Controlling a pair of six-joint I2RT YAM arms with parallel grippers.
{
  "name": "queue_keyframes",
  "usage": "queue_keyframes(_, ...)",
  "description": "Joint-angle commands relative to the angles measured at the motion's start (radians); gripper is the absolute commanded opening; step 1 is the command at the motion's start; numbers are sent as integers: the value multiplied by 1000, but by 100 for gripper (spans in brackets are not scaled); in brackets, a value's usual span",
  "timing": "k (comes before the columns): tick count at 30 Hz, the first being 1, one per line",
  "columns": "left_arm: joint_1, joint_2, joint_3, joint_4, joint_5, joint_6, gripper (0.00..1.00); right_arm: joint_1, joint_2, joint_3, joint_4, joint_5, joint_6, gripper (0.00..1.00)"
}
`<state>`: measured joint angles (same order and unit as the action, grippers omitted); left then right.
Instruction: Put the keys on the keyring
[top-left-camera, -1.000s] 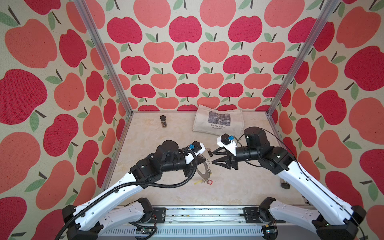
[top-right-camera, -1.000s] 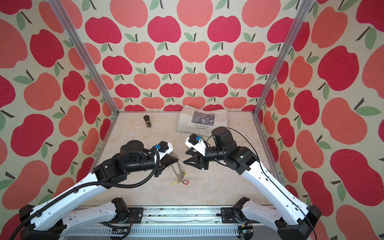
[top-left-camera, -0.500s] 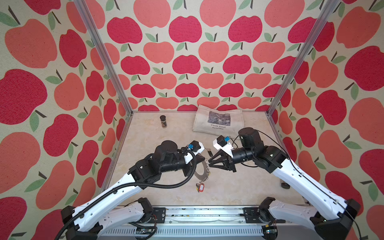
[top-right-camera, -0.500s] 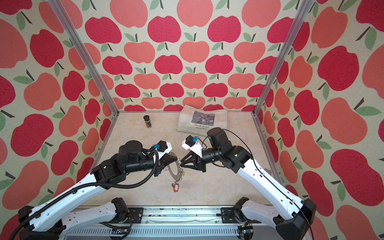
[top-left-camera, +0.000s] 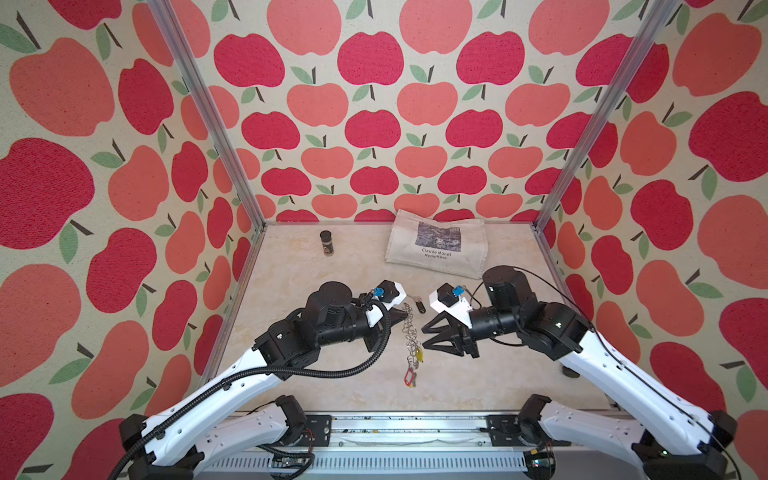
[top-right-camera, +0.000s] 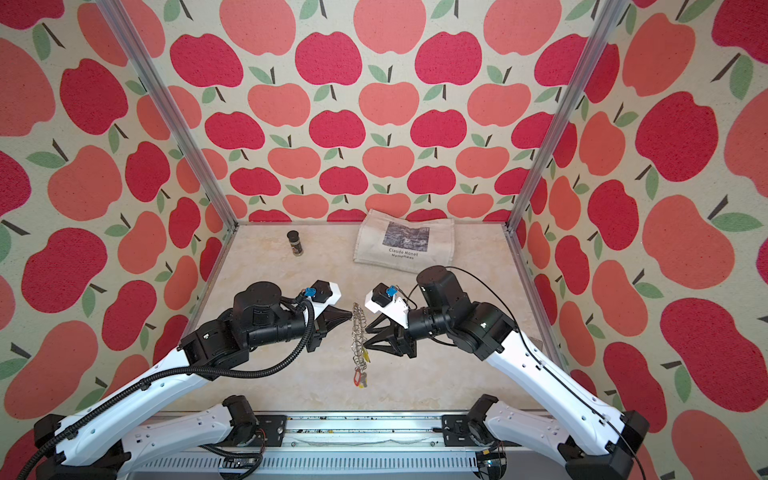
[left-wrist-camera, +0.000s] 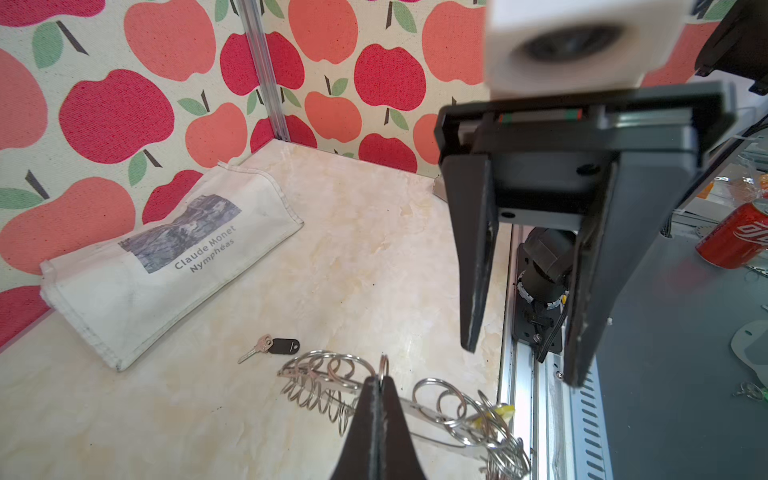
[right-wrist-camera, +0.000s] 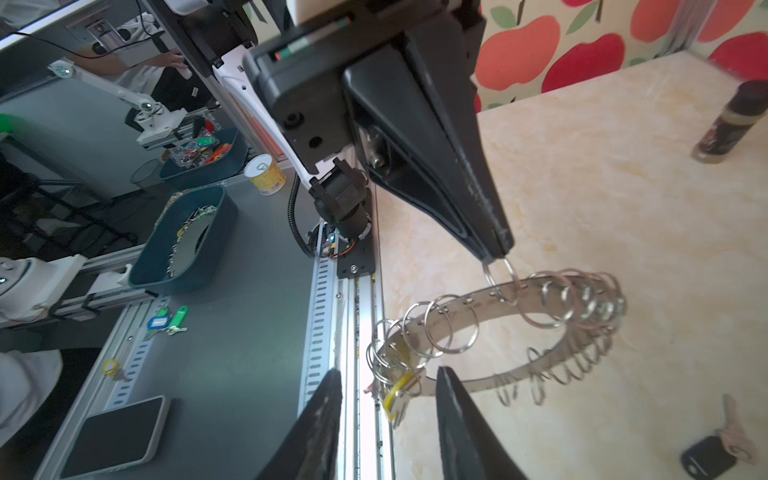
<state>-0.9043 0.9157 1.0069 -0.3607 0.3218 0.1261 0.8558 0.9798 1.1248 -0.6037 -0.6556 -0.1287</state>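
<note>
the left claw (right-wrist-camera: 496, 253) is clamped shut on one wire ring (left-wrist-camera: 384, 366) of the keyring (right-wrist-camera: 457, 316), which hangs from it over the table (top-left-camera: 311, 282). the right claw (top-left-camera: 424, 337) stands apart just beside the keyring, holding nothing. one key lies on the table near the cloth bag (left-wrist-camera: 166, 270).

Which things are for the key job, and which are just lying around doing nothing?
For the job: keyring, pinched by the left gripper; black-tagged key, lying loose; open right gripper.
Just lying about: cloth bag; little dark jar.
</note>
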Motion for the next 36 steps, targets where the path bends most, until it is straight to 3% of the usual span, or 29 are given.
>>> queue_keyframes(1,-7,-17,1,50,20,0,0,-9,-7,-11,94,115,7,41)
queue_keyframes(14,-38,-1,27,59,46,9,0,-8,85,0,183,106,-14,33)
queue_keyframes(20,-40,-3,32,59,39,16,0,-5,89,8,140,32,-26,29)
queue_keyframes(29,-40,-5,45,54,41,21,0,8,102,15,81,11,-57,25)
queue_keyframes(36,-42,-8,50,52,41,20,0,18,105,20,87,13,-55,3)
